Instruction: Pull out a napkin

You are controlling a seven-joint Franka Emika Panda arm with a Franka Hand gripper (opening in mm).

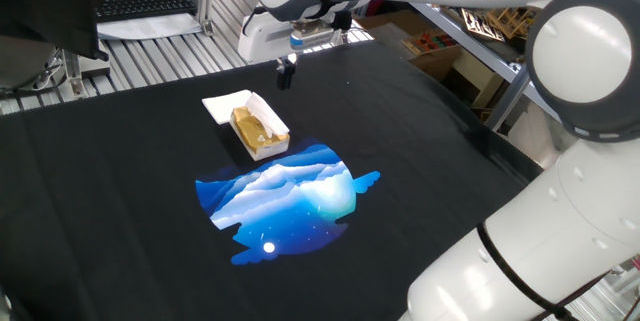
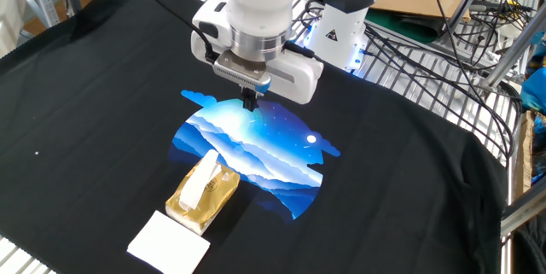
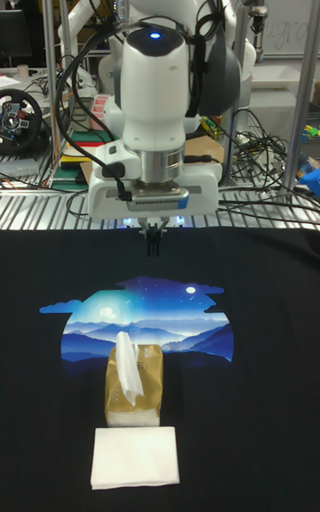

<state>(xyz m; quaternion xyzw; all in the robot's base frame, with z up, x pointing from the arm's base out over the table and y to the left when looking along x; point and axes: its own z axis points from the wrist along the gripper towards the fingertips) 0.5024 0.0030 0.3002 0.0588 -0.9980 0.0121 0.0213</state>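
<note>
A small golden-brown pack [image 1: 260, 131] [image 2: 202, 197] [image 3: 133, 386] lies on the black cloth. A white napkin [image 2: 201, 183] [image 3: 127, 368] sticks up out of its top slot. Touching the pack's end lies a squarer white sheet [image 1: 224, 105] [image 2: 168, 244] [image 3: 134, 456], flat on the cloth. My gripper [image 1: 286, 73] [image 2: 250, 100] [image 3: 153, 246] hangs above the cloth, apart from the pack and on the far side of it from the sheet. Its fingers are shut together with nothing between them.
A blue landscape print [image 1: 290, 196] [image 2: 256, 142] [image 3: 147, 321] covers the middle of the black cloth. A keyboard [image 1: 145, 3] sits on the slatted bench beyond the cloth. Cables [image 2: 409, 43] trail by the arm's base.
</note>
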